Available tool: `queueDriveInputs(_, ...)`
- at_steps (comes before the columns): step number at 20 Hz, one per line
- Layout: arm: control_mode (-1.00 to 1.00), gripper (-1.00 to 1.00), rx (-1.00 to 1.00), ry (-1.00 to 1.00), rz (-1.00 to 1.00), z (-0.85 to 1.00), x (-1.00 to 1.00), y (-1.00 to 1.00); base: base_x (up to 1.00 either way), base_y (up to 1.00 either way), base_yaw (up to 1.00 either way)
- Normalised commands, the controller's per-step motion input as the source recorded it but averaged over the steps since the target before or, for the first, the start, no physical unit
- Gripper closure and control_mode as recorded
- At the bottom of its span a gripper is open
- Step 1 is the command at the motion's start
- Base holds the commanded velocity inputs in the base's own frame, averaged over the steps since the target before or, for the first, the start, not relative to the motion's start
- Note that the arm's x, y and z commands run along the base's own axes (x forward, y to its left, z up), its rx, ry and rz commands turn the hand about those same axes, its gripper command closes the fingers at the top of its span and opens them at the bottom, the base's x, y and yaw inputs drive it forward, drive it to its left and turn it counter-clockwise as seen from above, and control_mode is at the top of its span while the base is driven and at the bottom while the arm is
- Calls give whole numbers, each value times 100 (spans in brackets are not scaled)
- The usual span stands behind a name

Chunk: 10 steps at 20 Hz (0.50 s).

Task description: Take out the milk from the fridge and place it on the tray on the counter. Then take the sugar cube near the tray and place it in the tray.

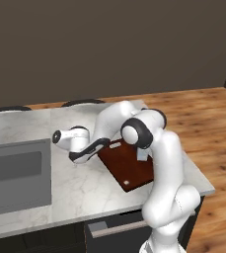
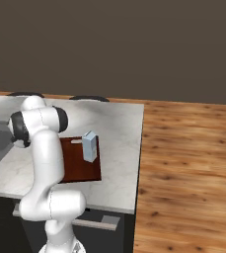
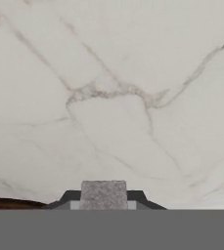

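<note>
The milk (image 2: 89, 146), a pale blue-and-white carton, stands upright on the dark reddish-brown tray (image 2: 80, 170) on the marbled counter (image 2: 119, 148). In the left base view the tray (image 1: 129, 170) lies right of my hand, and the arm covers most of the carton (image 1: 143, 154). My gripper (image 1: 77, 158) hangs low over the counter just left of the tray. In the hand view the gripper (image 3: 103, 200) is shut on the sugar cube (image 3: 103, 193), a small whitish block filling the gap between the finger tips. The fridge is out of view.
A grey steel sink (image 1: 16, 173) is set into the counter at the left. The counter's right edge (image 2: 140, 158) drops to a wooden floor (image 2: 193, 168). Two dark stool backs (image 1: 82, 102) stand behind the far edge. A strip of tray edge (image 3: 6, 201) shows at lower left.
</note>
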Motion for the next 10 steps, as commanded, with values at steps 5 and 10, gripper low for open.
queueDriveInputs(5,-100,100,0,-3,-2,21,-13,10,0,0,0)
queueDriveInputs(10,-100,100,0,0,-8,95,-22,12,0,0,0)
